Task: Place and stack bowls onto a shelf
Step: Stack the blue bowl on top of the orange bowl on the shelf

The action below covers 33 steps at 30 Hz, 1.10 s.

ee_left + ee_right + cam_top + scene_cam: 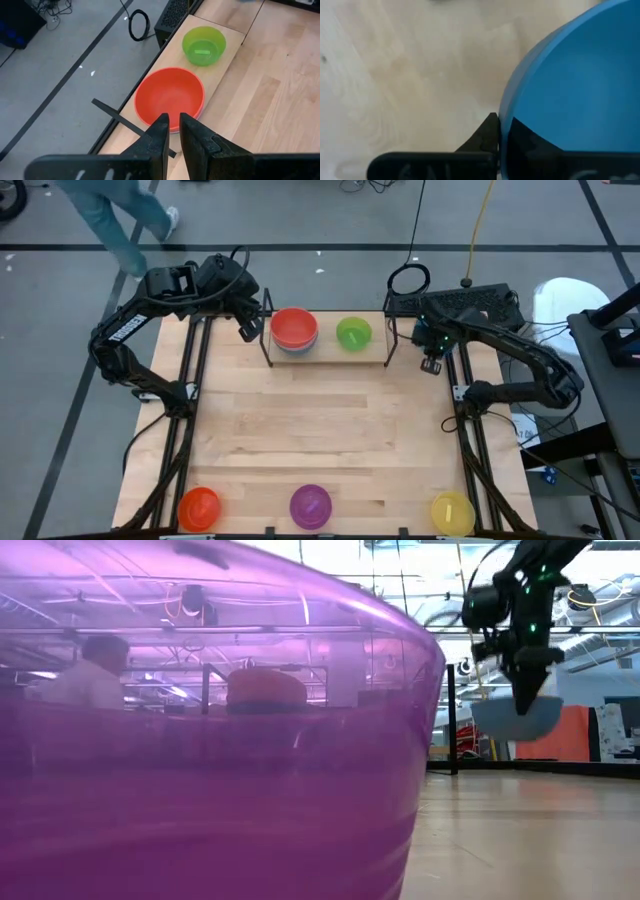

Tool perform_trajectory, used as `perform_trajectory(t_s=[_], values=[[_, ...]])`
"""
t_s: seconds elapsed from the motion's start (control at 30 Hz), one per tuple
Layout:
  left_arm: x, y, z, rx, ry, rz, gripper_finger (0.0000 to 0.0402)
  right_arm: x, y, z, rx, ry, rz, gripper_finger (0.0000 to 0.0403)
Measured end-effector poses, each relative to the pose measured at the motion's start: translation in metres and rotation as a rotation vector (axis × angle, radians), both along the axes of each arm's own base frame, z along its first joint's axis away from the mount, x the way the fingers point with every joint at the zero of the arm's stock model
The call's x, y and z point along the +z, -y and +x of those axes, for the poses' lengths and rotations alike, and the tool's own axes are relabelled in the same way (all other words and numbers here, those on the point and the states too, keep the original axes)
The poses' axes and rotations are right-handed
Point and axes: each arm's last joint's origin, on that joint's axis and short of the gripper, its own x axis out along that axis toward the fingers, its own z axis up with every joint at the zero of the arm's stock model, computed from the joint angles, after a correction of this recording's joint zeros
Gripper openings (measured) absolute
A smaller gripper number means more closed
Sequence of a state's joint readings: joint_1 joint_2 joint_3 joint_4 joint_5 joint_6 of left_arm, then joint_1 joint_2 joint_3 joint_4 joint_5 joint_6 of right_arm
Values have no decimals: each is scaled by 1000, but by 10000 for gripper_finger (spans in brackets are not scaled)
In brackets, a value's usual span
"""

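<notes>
The shelf (pixel 325 358) stands at the table's far edge. On it rest a red bowl (pixel 294 327), stacked on other bowls, and a green bowl (pixel 353 333), which stands on its base. My left gripper (pixel 250 328) hovers by the shelf's left end. It is empty, its fingers a narrow gap apart, left of the red bowl. My right gripper (pixel 432 363) is just right of the shelf and shut on a blue bowl (pixel 575 85). Orange (pixel 198 508), purple (pixel 310 505) and yellow (pixel 452 512) bowls stand along the near edge. My right gripper holds the blue bowl by its rim (pixel 504 117), one finger outside the wall (pixel 489 131) and one inside. The fingers come from above, pointing down. In the low view the bowl (pixel 515 718) hangs below the fingers, mouth up and lifted clear of the table.
The shelf's thin black uprights (pixel 117 117) stand at its ends. Its right end (pixel 378 345) is bare board. The purple bowl (pixel 200 770) fills most of the low view. A person's legs (pixel 110 220) show beyond the table's far left; cables and a black box with a mesh panel lie behind.
</notes>
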State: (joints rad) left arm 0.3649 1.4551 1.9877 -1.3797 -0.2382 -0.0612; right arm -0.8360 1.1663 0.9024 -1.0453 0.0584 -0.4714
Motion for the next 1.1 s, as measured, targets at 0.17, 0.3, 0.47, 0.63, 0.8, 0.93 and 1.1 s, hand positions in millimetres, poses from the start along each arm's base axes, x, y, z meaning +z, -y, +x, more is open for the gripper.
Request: perform_trajectory(t_s=[0.17,0.3,0.47,0.63,0.8,0.93,1.1], values=[[0,0,0,0,0,0,51,44,0,-3,-39,21,-161,1],[0,0,0,0,-1,0,51,85,3,-1,-44,109,-258,1],[0,0,0,0,-1,0,51,134,3,3,-3,210,-376,0],[0,0,0,-2,-1,1,51,160,8,21,58,255,-417,0],[0,0,0,-1,-1,1,51,165,17,56,159,261,-414,0],[0,0,0,-1,-1,1,51,170,23,91,244,311,-442,0],[0,0,0,0,-1,0,51,170,24,138,414,434,-421,0]])
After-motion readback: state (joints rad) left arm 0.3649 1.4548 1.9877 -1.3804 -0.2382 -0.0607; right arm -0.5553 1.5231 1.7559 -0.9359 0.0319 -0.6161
